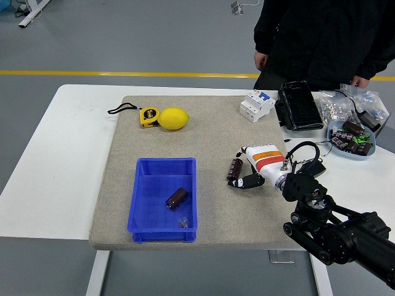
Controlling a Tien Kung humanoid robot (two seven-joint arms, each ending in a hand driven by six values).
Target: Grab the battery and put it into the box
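Batteries sit in two places as we look over the bench (74,132): one dark cylindrical battery (234,169) stands on the grey mat (213,132) to the right of the blue box (143,188), and another battery (176,198) lies on its side inside that box, toward its near right part. Our right robot hand (252,171) reaches in from the lower right, its white and orange palm low over the mat and its black fingers (250,182) just beside the standing battery; we cannot tell whether they grip it or only touch it. Far left on the mat we see a lemon (174,118) touching a yellow tape measure (148,116). A person in black (327,37) stands at the far side, hands hanging at their sides.
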